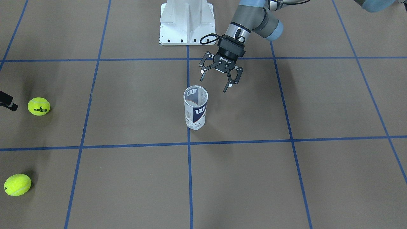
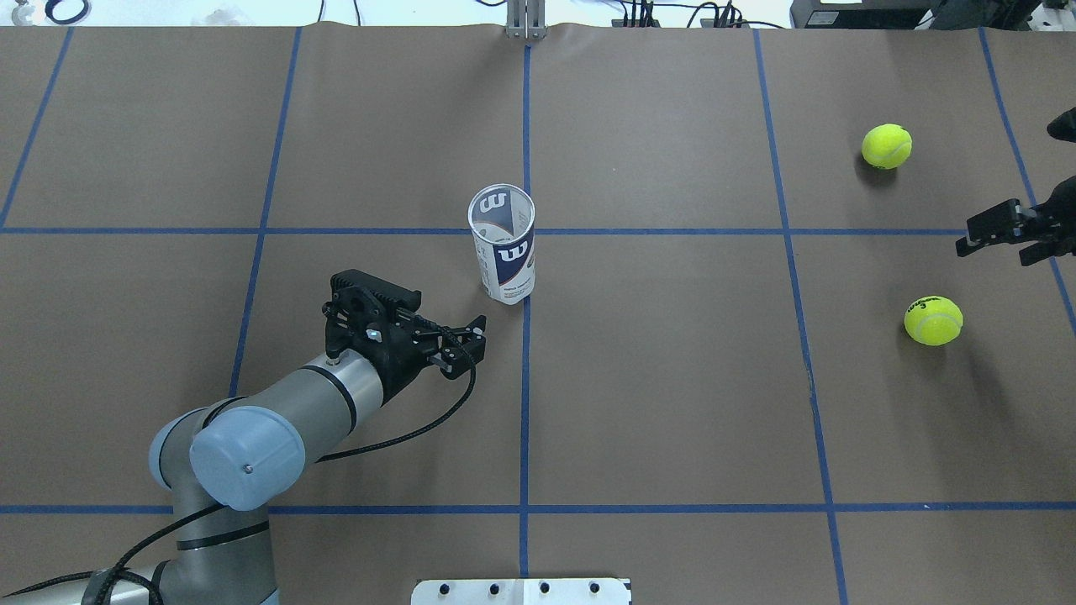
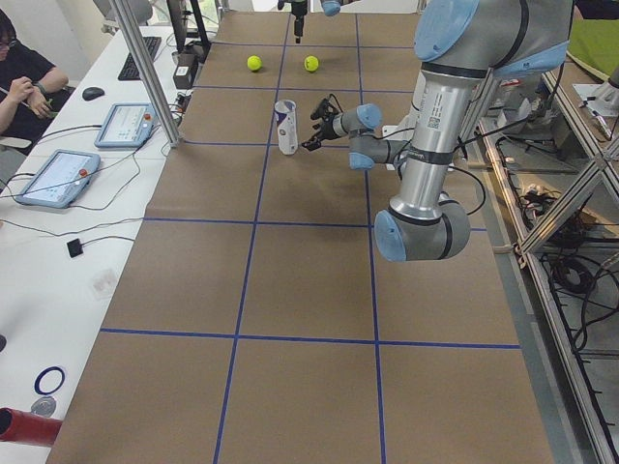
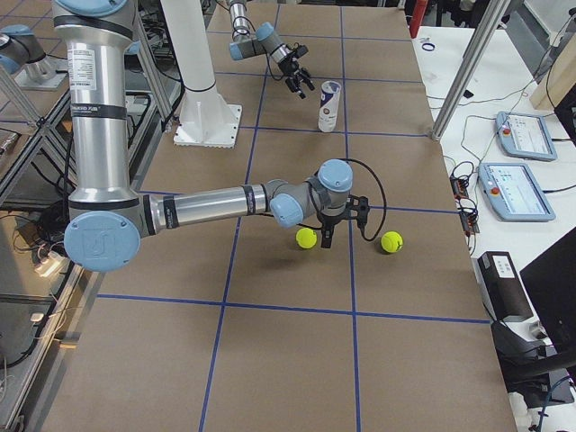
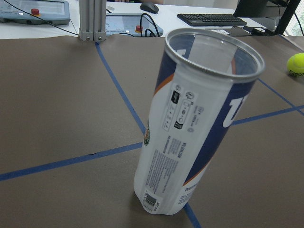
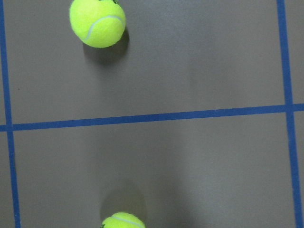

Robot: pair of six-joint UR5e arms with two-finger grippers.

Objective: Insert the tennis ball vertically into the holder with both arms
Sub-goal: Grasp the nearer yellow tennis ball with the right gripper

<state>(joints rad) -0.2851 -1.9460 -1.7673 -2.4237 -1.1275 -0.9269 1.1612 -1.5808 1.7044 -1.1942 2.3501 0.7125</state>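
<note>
1 holder [image 2: 504, 252] upright mid-surface [image 2: 672, 378], 2 tennis balls [image 2: 887, 145] [image 2: 933, 320] well apart from it on the right. Left pincer [image 1: 217, 82] hovers just beside the holder, jaws apart. Right pincer [image 4: 326, 236] points down between the balls, jaws open.

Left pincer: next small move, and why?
Probably ease the left pincer forward so its open jaws straddle the holder. The holder stands upright, empty and unheld, the pincer is apart from it, and steadying it likely comes first.
</note>
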